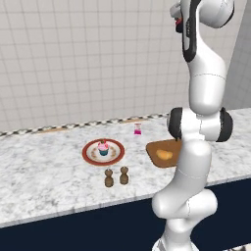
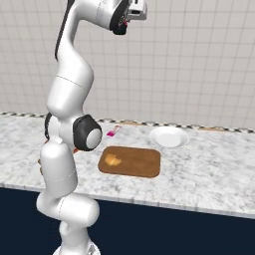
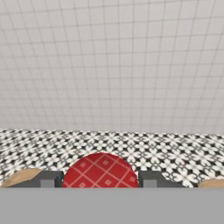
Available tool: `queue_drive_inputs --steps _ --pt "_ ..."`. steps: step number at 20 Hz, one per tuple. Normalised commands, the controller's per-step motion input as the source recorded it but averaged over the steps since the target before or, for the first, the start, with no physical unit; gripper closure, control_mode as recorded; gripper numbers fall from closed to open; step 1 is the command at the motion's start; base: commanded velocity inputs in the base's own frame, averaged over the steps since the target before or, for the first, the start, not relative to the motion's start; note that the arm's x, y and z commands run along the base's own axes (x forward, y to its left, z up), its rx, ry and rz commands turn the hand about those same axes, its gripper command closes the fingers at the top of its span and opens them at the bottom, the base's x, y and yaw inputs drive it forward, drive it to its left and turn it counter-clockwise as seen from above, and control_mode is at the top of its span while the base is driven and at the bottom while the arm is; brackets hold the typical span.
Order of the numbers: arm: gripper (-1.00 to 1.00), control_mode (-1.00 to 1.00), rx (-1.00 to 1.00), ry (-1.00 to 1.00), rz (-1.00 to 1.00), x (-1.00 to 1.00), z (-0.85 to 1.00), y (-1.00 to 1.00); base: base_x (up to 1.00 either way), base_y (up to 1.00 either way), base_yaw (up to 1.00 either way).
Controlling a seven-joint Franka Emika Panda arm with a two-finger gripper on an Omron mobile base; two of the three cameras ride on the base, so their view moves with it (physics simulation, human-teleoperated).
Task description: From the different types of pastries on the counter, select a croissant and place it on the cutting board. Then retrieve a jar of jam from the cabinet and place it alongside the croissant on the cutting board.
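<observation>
High above the counter, my gripper is shut on the jar of jam. Its red checked lid sits between the two dark fingertips, facing my hand camera. A speck of the red jar shows by the hand at the top of the left base view. The golden croissant lies on the left part of the brown cutting board, whose edge shows beside my arm. The pink-frosted cupcake stands on a red-rimmed plate. The cabinet is out of view.
Two brown shakers stand in front of the plate. A small pink bottle sits behind the board near the patterned wall trim. A white bowl rests behind the board's right end. My arm's lower links rise beside the board.
</observation>
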Motion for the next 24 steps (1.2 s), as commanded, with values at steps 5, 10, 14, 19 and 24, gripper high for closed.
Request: queue_drive_inputs --steps 5,10,14,19,24 --pt "1.0 -1.0 0.0 0.04 0.0 -0.02 0.0 0.0 0.0 0.0 0.0" --pt "1.0 -1.0 0.0 0.31 0.0 -0.21 0.0 0.0 0.0 0.0 0.0" --pt "1.0 -1.0 0.0 0.26 0.0 -0.46 0.0 0.0 0.0 0.0 0.0" --pt "1.0 -1.0 0.0 0.18 0.0 -0.73 0.0 0.0 0.0 0.0 0.0" --pt "1.0 -1.0 0.0 0.08 0.0 -0.57 -0.23 0.01 0.0 0.0 0.0"
